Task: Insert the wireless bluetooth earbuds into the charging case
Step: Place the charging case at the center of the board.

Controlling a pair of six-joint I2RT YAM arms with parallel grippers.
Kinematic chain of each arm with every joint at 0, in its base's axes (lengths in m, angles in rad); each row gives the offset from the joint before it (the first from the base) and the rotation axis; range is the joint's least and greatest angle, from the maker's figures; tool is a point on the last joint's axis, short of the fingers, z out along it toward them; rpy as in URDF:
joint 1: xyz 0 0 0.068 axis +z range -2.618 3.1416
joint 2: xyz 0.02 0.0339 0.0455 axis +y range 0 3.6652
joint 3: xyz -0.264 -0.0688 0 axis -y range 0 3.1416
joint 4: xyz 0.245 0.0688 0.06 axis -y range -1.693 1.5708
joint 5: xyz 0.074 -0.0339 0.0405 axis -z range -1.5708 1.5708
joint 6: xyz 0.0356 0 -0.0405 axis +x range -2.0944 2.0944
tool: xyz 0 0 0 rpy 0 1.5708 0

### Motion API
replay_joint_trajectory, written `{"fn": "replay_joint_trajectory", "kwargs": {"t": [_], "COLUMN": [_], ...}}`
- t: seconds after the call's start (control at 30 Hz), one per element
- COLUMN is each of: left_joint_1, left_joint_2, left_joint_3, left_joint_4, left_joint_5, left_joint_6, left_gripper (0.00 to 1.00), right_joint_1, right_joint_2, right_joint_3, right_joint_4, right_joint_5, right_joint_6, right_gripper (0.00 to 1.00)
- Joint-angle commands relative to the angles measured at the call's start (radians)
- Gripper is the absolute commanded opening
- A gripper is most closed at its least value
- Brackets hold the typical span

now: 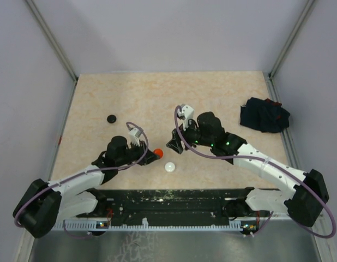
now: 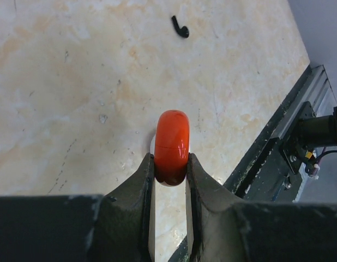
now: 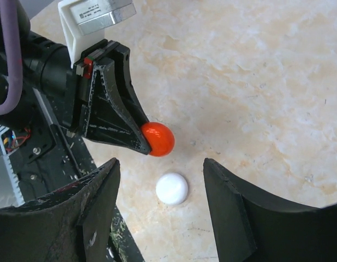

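Observation:
My left gripper [image 2: 170, 164] is shut on a round red-orange charging case [image 2: 172, 144], gripped edge-on and held just above the table; a seam runs around the case. One black earbud [image 2: 180, 27] lies on the table beyond it. In the top view the red case [image 1: 158, 153] sits at the left gripper's [image 1: 156, 154] tip. My right gripper [image 3: 161, 162] is open and empty, its fingers well above a round white case [image 3: 172, 188] that lies on the table beside the red case [image 3: 158, 138]. The white case [image 1: 169, 167] is below and in front of the right gripper [image 1: 176, 144].
A round black case [image 1: 111, 118] lies at the left of the table. A dark navy cloth bundle [image 1: 264, 114] sits at the right edge. The black base rail [image 1: 168, 202] runs along the near edge, close to both grippers.

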Motion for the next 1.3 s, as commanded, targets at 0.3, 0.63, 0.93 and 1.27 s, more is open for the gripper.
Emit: {"fn": "replay_joint_trajectory", "kwargs": {"t": [0.3,0.63,0.93,1.27], "left_joint_1": [0.002,0.001,0.004,0.132], "left_joint_2": [0.356,0.429,0.355,0.285], "left_joint_3": [0.127,0.215,0.267,0.442], "left_joint_4": [0.033,-0.121,-0.369,-0.709], "left_joint_5": [0.042,-0.046,-0.217,-0.365], "left_joint_6": [-0.104,-0.091,-0.070,0.061], "left_gripper": [0.22,0.52,0.61,0.79], "right_joint_1": [-0.003,-0.003,-0.003,-0.003], "right_joint_2": [-0.094,-0.101,-0.119,-0.111], "right_joint_3": [-0.175,-0.202,-0.220,-0.190], "right_joint_4": [0.272,0.290,0.292,0.229], "right_joint_5": [0.140,0.155,0.179,0.218], "right_joint_6": [0.042,0.032,0.030,0.077], "right_gripper": [0.63,0.63,0.63,0.64]}}
